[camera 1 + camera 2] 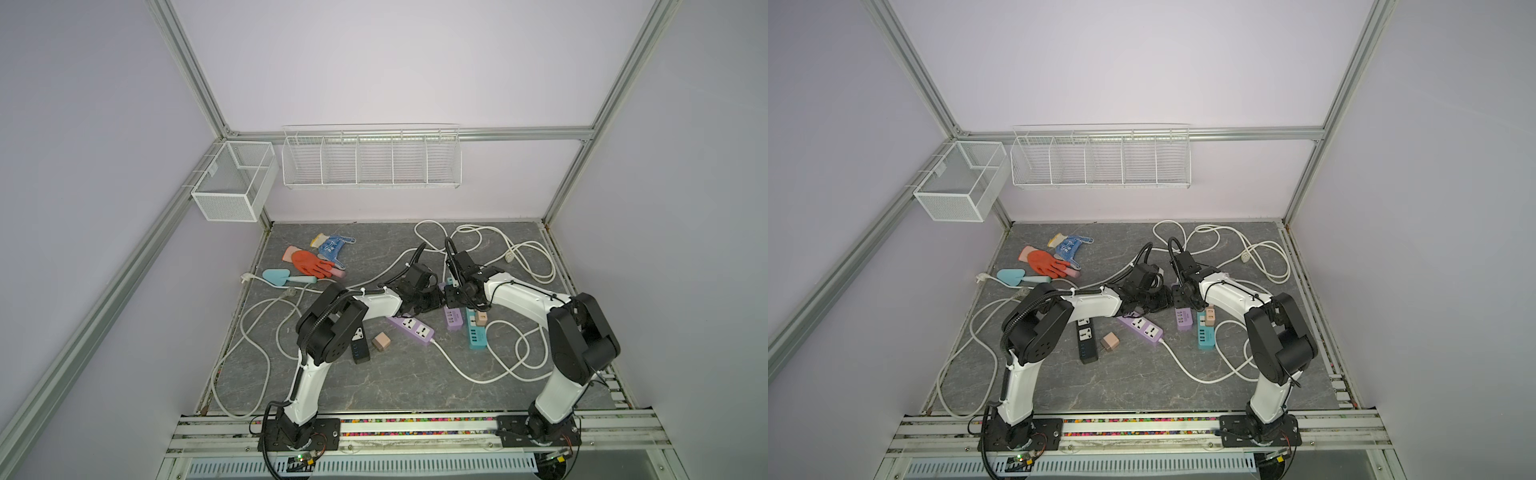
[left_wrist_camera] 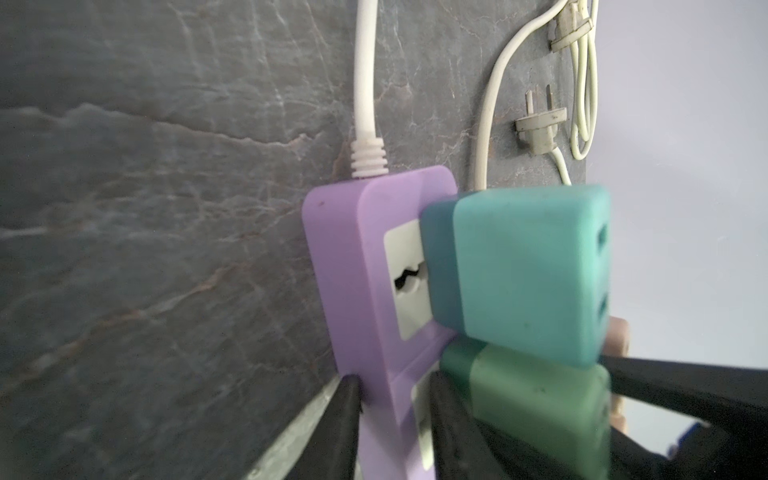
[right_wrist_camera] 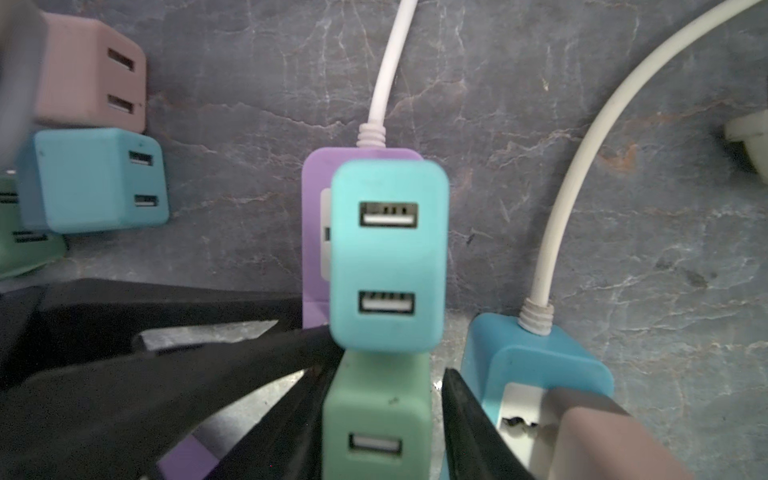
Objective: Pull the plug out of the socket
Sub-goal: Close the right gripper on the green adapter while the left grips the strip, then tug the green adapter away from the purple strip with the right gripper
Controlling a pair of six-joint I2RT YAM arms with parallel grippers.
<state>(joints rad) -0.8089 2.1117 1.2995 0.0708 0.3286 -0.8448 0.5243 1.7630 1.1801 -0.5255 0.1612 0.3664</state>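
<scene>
A purple power strip (image 2: 353, 266) (image 3: 313, 232) lies on the dark table, and its near end shows in a top view (image 1: 454, 319). A teal plug (image 2: 528, 270) (image 3: 388, 257) and a green plug (image 2: 536, 399) (image 3: 374, 407) sit side by side in its sockets. My left gripper (image 2: 395, 378) (image 1: 432, 301) is shut on the strip's body, one finger on each side. My right gripper (image 3: 388, 370) (image 1: 455, 297) straddles the green plug. One finger touches it and a thin gap shows at the other finger (image 3: 465, 415).
A blue strip (image 3: 540, 365) (image 1: 476, 332) with a brownish plug (image 3: 602, 440) lies right beside my right gripper. Pink (image 3: 91, 70) and blue (image 3: 95, 178) plugs stand nearby. White cables (image 1: 490, 365) loop around. A black strip (image 1: 359, 347), a loose pink plug (image 1: 381, 342), gloves (image 1: 311, 264) and wall baskets (image 1: 372, 160) lie further off.
</scene>
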